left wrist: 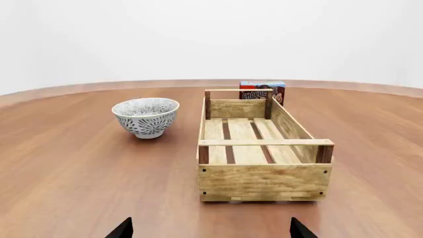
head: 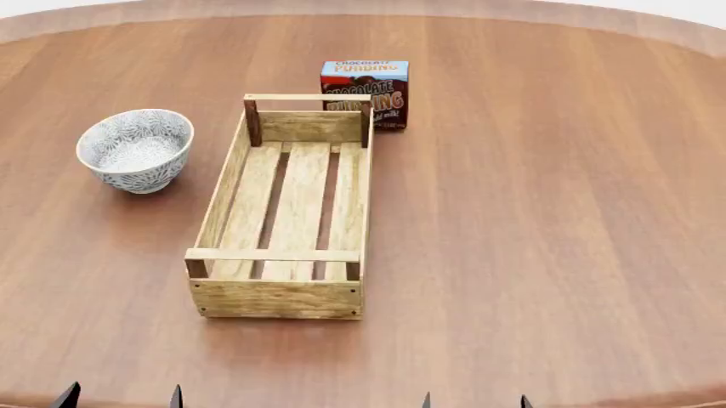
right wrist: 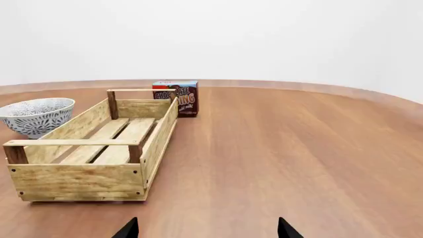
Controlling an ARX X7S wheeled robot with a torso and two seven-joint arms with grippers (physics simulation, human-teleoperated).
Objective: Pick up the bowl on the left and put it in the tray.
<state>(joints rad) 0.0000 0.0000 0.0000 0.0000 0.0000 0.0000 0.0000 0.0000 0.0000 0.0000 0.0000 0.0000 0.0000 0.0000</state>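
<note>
A bare simulated test setting rather than any lived-in room — a wide, round-edged bench (head: pixel 545 212) of reddish wood grain stands against a plain white, featureless backdrop (right wrist: pixel 264 39). The few props are household ones — a patterned bowl (head: pixel 135 150), a wooden tray (head: pixel 233 183), a chocolate pudding box (head: pixel 365 89).

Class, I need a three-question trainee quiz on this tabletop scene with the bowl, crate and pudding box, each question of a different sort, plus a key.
1. True or false: the bowl already sits inside the tray.
2. What stands just beyond the tray's far end? A) a mug B) a chocolate pudding box C) a spoon
3. Fill in: in the head view, the bowl rests on the table to the tray's ____ side.

Key: 1 false; 2 B; 3 left. Both the left gripper and right gripper are open, holding nothing.
</note>
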